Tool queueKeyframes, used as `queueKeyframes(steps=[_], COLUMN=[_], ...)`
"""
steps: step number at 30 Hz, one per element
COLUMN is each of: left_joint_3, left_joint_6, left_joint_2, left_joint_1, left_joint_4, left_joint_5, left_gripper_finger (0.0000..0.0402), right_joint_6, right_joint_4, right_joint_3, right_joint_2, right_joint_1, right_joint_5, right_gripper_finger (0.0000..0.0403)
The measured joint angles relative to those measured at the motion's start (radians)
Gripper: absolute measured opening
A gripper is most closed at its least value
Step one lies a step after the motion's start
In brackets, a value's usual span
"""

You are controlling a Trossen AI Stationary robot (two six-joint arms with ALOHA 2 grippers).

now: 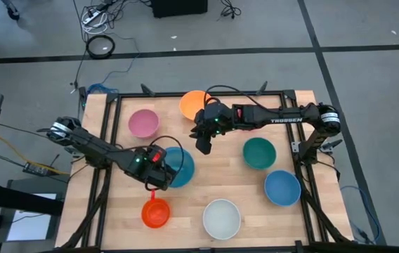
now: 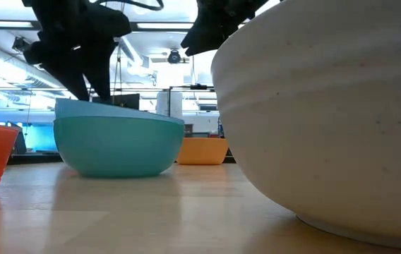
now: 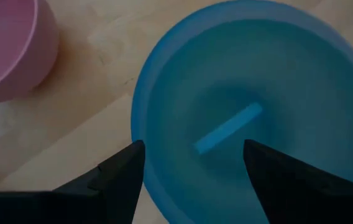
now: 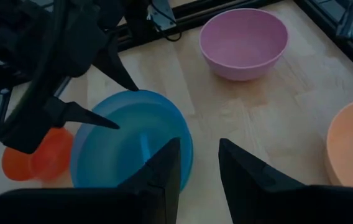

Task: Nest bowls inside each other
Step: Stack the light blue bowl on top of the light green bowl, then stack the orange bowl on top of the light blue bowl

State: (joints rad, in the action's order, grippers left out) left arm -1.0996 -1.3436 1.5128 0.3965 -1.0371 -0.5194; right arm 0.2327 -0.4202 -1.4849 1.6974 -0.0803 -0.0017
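Observation:
A teal bowl stands left of the table's middle with a blue bowl nested in it; in the low view the upper one sits slightly tilted. My left gripper is open over the stack's left rim, one finger outside and one inside. My right gripper hangs open and holds nothing, above the table between the stack and the orange bowl. Standing singly are the pink, teal, blue, white and red-orange bowls. My left gripper's fingers point steeply down on either side of the blue stack's left rim. Whether either finger touches the rim I cannot tell.
The wooden tabletop is ringed by a black frame. Bare wood lies between the stack, the white bowl and the teal bowl. The white bowl fills the right of the low view.

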Motion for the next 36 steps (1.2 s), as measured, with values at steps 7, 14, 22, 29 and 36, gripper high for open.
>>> queueKeyframes(steps=[7,14,22,29,36], left_joint_3=[0.0,0.0,0.012,0.012,-0.145], left_joint_6=[0.0,-0.004,-0.016,-0.017,0.107], left_joint_2=[0.012,0.012,0.036,0.05,0.045], left_joint_1=[0.0,0.0,0.001,0.001,0.033], left_joint_4=[-0.001,0.0,0.014,0.014,-0.028], left_joint_5=[0.002,0.013,0.035,0.027,-0.184], left_gripper_finger=[0.0279,0.0279,0.0279,0.0279,0.0279], right_joint_6=[0.0,0.0,0.001,0.001,-0.049], right_joint_4=[0.0,0.0,0.0,0.0,-0.014], right_joint_3=[0.0,0.0,0.0,0.0,0.0], right_joint_2=[0.0,0.0,0.0,0.0,0.0], right_joint_1=[0.001,0.001,0.004,0.005,0.005], right_joint_5=[0.0,0.0,0.0,0.0,0.097], right_gripper_finger=[0.0098,0.0098,0.0098,0.0098,0.0098])
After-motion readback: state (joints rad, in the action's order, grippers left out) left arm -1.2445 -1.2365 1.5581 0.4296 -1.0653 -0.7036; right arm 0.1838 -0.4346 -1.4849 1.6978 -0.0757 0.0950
